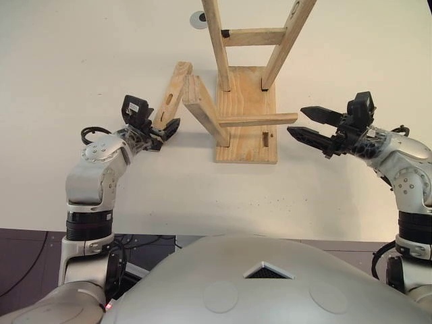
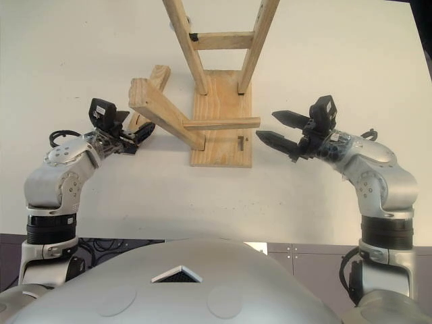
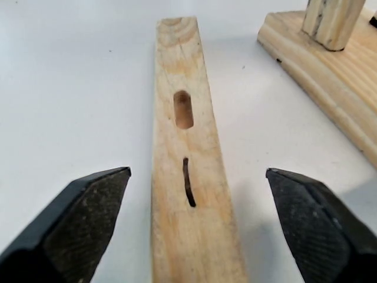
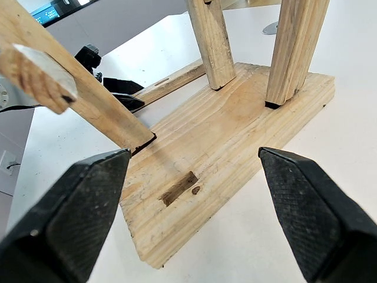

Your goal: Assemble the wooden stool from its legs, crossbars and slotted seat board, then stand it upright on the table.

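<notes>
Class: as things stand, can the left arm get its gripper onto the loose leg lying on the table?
Probably yes: the left gripper is open, one finger either side of the loose leg, with nothing between.

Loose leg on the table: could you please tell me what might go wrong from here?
1. The left hand stands open astride the loose leg near one end; gripped there, the leg might swing or slip.
2. The tilted leg leans in the seat board, its crossbar ending free; a knock from the right hand could lever it out.
</notes>
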You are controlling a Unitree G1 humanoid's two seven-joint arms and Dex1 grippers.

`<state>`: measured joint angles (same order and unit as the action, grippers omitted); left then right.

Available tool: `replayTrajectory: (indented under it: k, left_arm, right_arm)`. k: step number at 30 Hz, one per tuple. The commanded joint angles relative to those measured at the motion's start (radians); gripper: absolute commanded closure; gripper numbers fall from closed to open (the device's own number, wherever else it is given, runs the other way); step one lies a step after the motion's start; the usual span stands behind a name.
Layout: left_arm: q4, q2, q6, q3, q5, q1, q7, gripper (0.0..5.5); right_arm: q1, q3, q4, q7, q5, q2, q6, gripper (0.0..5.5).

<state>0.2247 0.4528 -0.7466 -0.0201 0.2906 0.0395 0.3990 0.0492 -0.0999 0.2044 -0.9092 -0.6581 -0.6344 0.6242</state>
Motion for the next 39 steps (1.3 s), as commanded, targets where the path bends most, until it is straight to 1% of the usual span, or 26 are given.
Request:
replayTrajectory:
  k: [1,4,11,13,15,17,18,20,22,23,25,27,29,34,39]
  left_arm:
    - [-0.027,0.035,-0.017,0.036,-0.052,0.009,-0.004,1.90]
    - [-0.034,0.036,-0.023,0.033,-0.056,-0.004,0.005,2.27]
    - [-0.087,0.053,0.002,0.017,-0.059,-0.044,0.037,3.36]
    - [-0.093,0.053,0.013,0.015,-0.060,-0.049,0.038,3.48]
    - [-0.109,0.048,0.054,-0.003,-0.060,-0.064,0.037,3.48]
    - [-0.133,0.029,0.167,-0.070,-0.030,-0.126,0.044,3.48]
    - [-0.154,0.028,0.230,-0.120,0.001,-0.187,0.057,3.49]
    - [-0.192,0.045,0.320,-0.233,0.123,-0.347,0.147,3.49]
    - [-0.204,0.071,0.261,-0.315,0.332,-0.491,0.304,3.49]
    - [-0.206,0.080,0.206,-0.334,0.430,-0.540,0.371,3.49]
    - [-0.209,0.077,0.099,-0.333,0.581,-0.618,0.455,3.49]
    - [-0.220,0.039,0.039,-0.293,0.649,-0.679,0.484,3.49]
    - [-0.226,-0.006,0.029,-0.230,0.648,-0.694,0.509,3.49]
    - [-0.250,-0.072,0.001,-0.157,0.670,-0.711,0.564,3.49]
    - [-0.298,-0.092,-0.029,-0.151,0.701,-0.730,0.620,3.49]
  right_arm:
    - [-0.020,-0.021,-0.018,0.031,-0.010,0.032,0.003,1.52]
    - [-0.031,-0.046,-0.033,0.051,-0.029,0.051,0.005,1.52]
    - [-0.126,-0.183,-0.085,0.147,-0.166,0.096,0.084,1.52]
    - [-0.157,-0.216,-0.106,0.175,-0.188,0.094,0.097,1.52]
    - [-0.190,-0.241,-0.134,0.196,-0.191,0.084,0.094,1.52]
    - [-0.241,-0.285,-0.162,0.218,-0.211,0.073,0.096,1.52]
    - [-0.266,-0.304,-0.153,0.221,-0.236,0.066,0.104,1.52]
    - [-0.330,-0.336,-0.101,0.225,-0.330,0.067,0.140,1.52]
    - [-0.425,-0.404,-0.090,0.269,-0.570,0.115,0.197,1.52]
    - [-0.461,-0.412,-0.084,0.284,-0.668,0.137,0.217,1.52]
    - [-0.520,-0.355,-0.050,0.296,-0.730,0.175,0.230,1.52]
    - [-0.583,-0.290,-0.041,0.317,-0.737,0.226,0.223,1.52]
    - [-0.629,-0.219,-0.074,0.297,-0.667,0.262,0.189,1.52]
    - [-0.705,-0.101,-0.196,0.228,-0.540,0.344,0.137,1.52]
    - [-0.779,-0.071,-0.343,0.142,-0.468,0.378,0.113,1.52]
